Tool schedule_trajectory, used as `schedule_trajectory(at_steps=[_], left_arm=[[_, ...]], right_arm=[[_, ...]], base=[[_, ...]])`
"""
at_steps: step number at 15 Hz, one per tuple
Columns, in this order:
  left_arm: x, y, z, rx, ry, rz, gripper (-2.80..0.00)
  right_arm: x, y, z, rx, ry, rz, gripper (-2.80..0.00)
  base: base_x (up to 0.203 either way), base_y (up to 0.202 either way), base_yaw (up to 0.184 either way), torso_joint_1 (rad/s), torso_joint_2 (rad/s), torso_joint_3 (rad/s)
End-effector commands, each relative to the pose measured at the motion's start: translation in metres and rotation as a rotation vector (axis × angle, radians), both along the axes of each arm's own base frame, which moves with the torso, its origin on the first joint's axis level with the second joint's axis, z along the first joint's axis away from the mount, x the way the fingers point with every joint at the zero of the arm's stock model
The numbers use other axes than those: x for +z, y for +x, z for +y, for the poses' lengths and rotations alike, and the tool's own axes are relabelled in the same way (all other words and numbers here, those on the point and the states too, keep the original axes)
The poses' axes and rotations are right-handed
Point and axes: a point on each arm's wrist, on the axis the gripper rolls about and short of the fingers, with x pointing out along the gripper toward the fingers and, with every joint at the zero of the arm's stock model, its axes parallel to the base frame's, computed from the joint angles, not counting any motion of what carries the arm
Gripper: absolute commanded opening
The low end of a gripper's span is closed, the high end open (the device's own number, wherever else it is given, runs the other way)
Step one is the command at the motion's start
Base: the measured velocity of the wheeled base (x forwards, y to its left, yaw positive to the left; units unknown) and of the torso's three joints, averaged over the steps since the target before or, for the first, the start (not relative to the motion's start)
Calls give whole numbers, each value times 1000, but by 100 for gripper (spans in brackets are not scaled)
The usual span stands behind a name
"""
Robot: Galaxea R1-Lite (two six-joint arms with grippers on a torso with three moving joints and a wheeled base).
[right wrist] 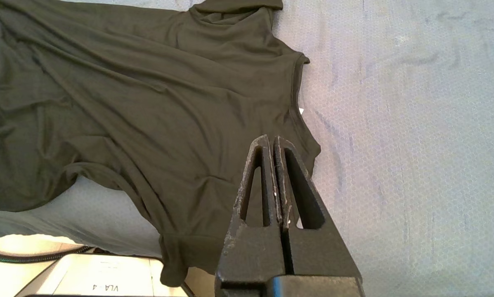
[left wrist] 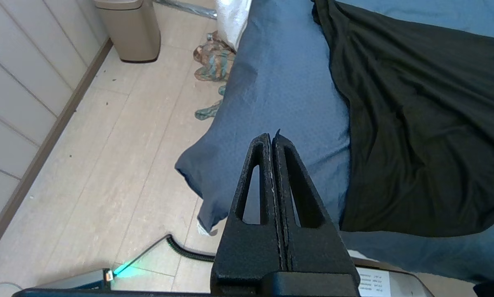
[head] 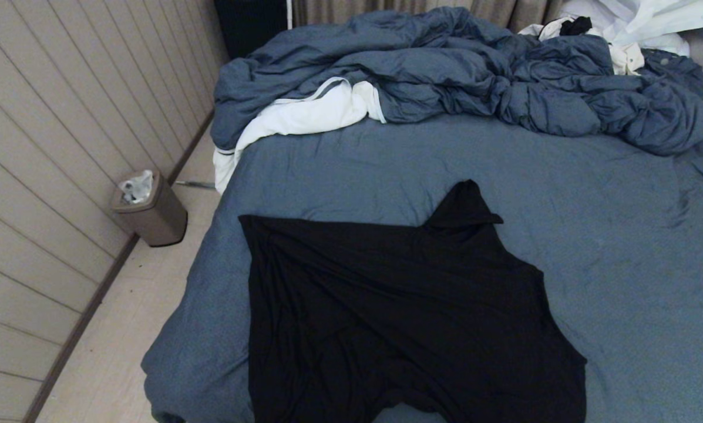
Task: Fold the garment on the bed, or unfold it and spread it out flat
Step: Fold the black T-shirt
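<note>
Along the left wall, I see pale panelled boards running down to a tan floor, and a taupe plastic bin (head: 150,210) with a crumpled white liner stands against the skirting. Beside it the bed (head: 621,247) takes up the rest of my head view, its slate-blue sheet finely dimpled and lightly creased. The garment (head: 398,311), a black thin-jersey T-shirt, lies spread over the near edge of the bed, closer to the left side than the right; its cloth is soft and rippled with shallow diagonal folds, one sleeve pokes up as a blunt point toward the headboard end, and its lower part drapes past the near edge. Across the far edge lies the rumpled blue duvet (head: 474,70), puffy and deeply wrinkled, with white lining turned out at the far left corner, and a heap of white clothes (head: 639,23) sits at the far right corner. My left gripper (left wrist: 272,138) hangs over the near left corner of the bed, its matte black fingers pressed together on nothing. My right gripper (right wrist: 273,140) hovers above the shirt's neckline side, likewise clenched and empty.
</note>
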Motion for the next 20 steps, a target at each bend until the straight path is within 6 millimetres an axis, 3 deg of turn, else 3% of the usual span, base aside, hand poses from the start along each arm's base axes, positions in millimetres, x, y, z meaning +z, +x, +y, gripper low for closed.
schedule_trajectory(at_steps=[1,11,12,14,16,18,20], left_arm=[[0,0,0,0,-1,2,-280],[0,0,0,-4,23,7,-280],[-1,0,0,-12,56,16,-280],[-1,0,-1,-31,69,11,-280],[-1,0,-1,-28,66,11,-280],[-1,0,0,-23,57,10,-280],[0,0,0,-12,11,8,-280]], right_arm=[[0,0,0,1,0,1,-280],[2,-1,0,-3,-22,-4,-280],[9,-3,0,2,-25,-23,-280],[48,-7,0,13,-20,-61,-280],[92,3,1,46,24,-16,-280],[123,30,2,75,93,79,-280],[142,71,4,79,168,216,-280]], base=[[0,0,0,0,0,0],[0,0,0,0,0,0],[0,0,0,0,0,0],[0,0,0,0,0,0],[0,0,0,0,0,0],[0,0,0,0,0,0],[0,0,0,0,0,0]])
